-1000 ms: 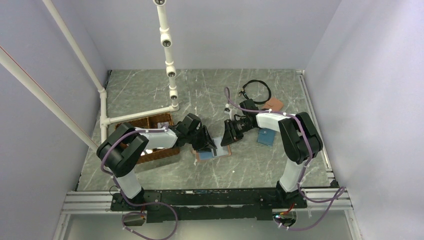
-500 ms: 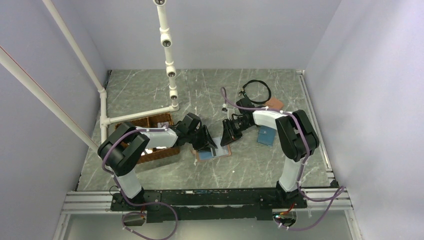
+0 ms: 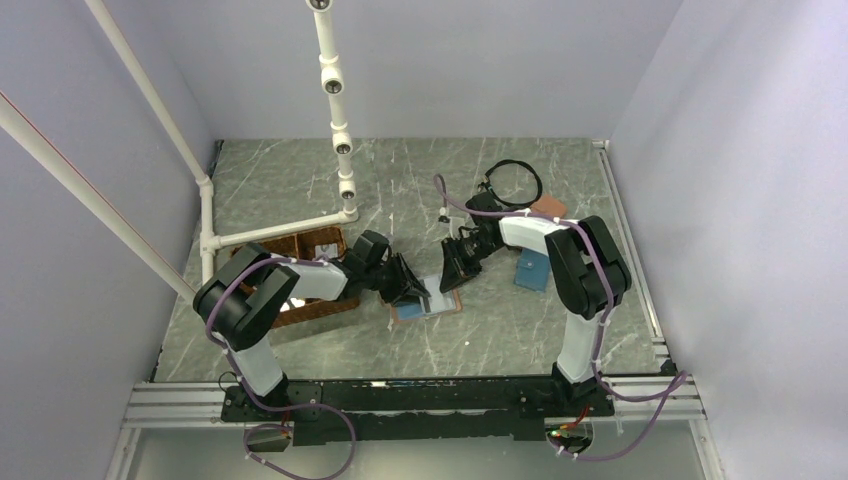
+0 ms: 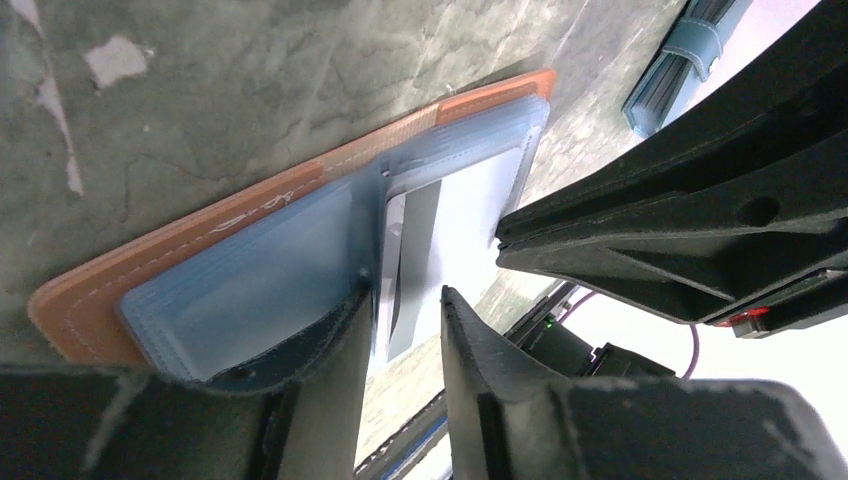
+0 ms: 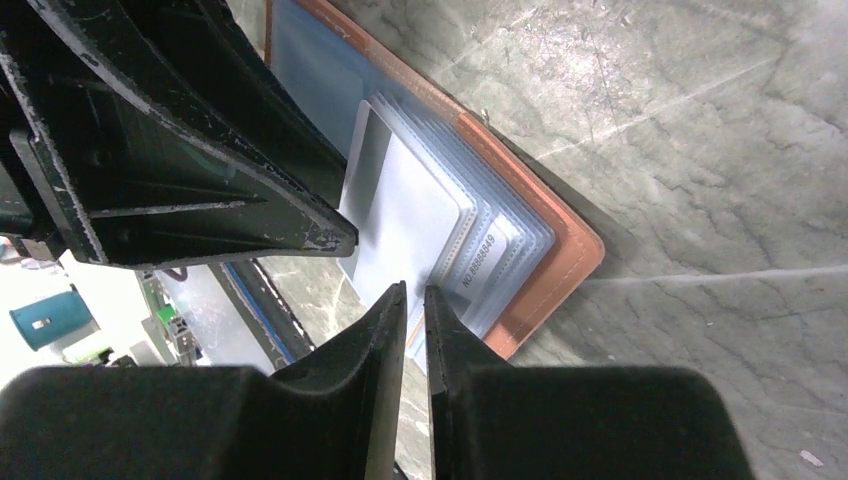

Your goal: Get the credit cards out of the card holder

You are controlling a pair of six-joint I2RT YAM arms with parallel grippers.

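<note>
Top external view: two arms meet over one salmon card holder (image 3: 440,306), which lies open on the desk (image 3: 500,345). The left fingers (image 4: 330,370) stand slightly apart, one tip on its blue pocket. The right fingers (image 5: 375,340), almost together, sit at the edge of one grey credit card (image 5: 400,215) jutting out; whether they pinch it, I cannot tell. A second card (image 5: 482,255) sits pocketed. Beyond lie one teal wallet (image 3: 532,272) and one orange wallet (image 3: 548,208).

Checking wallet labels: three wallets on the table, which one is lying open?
The salmon-pink card holder, leftmost of the three: unfolded flat, light-blue pockets up, a grey card showing. The teal-blue wallet and the orange wallet, both further right, look folded shut.
</note>
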